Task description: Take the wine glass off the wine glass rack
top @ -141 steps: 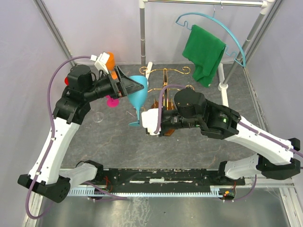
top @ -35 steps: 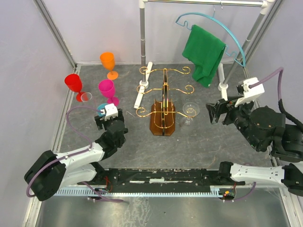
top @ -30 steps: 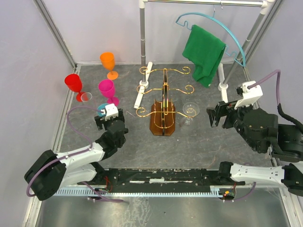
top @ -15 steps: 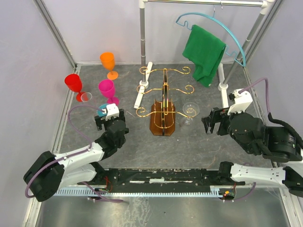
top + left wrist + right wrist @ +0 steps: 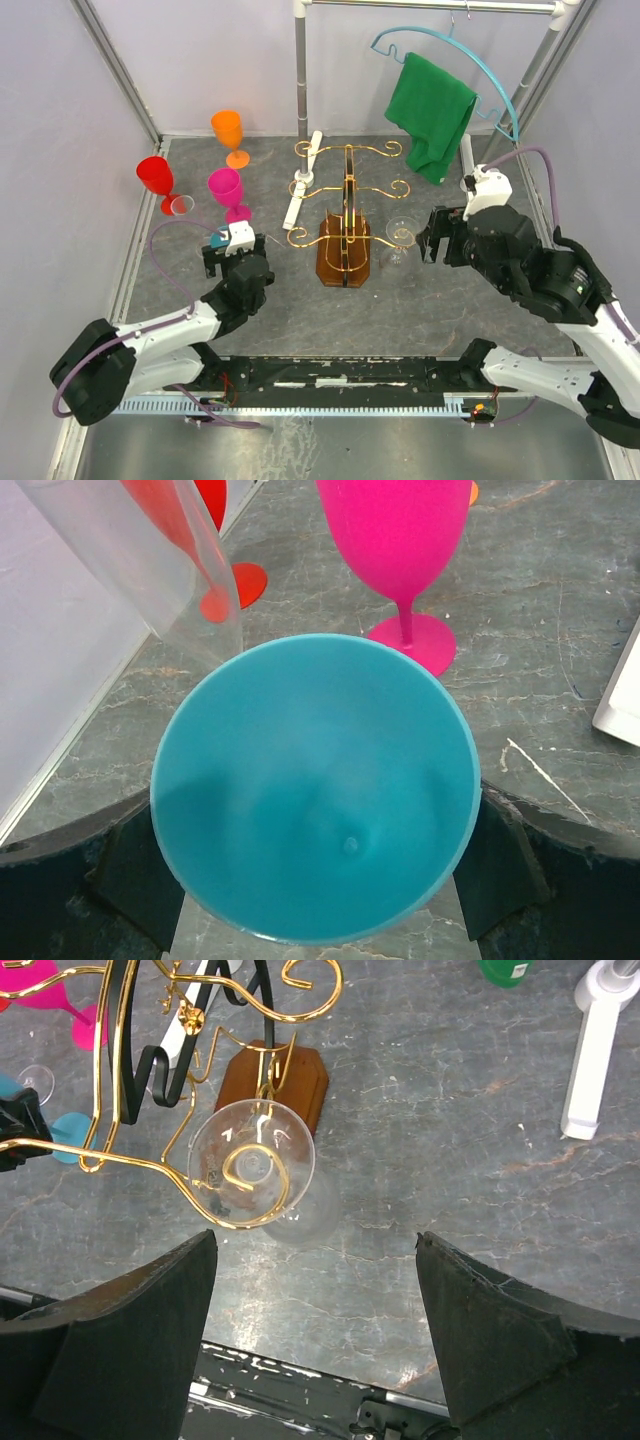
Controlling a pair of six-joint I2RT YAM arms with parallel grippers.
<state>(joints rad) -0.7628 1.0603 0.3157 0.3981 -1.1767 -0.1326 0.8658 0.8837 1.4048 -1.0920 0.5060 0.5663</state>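
Note:
The wine glass rack [image 5: 343, 250] stands mid-table on its brown wooden base, gold wire arms curling out. A clear wine glass [image 5: 403, 232] hangs upside down from the lower right curl; the right wrist view shows the wine glass [image 5: 250, 1165] from above. My right gripper [image 5: 434, 240] hovers just right of it, open and holding nothing [image 5: 315, 1250]. My left gripper [image 5: 235, 252] is low at the left, open. A teal wine glass [image 5: 315, 785] stands upright between its spread fingers [image 5: 505, 855].
Red [image 5: 155, 176], pink [image 5: 226, 188] and orange [image 5: 228, 130] glasses and a small clear glass [image 5: 181, 205] stand at the back left. A green towel [image 5: 430, 110] hangs on a teal hanger from the grey rail. White bars [image 5: 303, 178] lie behind the rack.
My right arm has swung right, close to the hanging clear glass. The left gripper's jaws have come down round the teal glass, which stands on the table.

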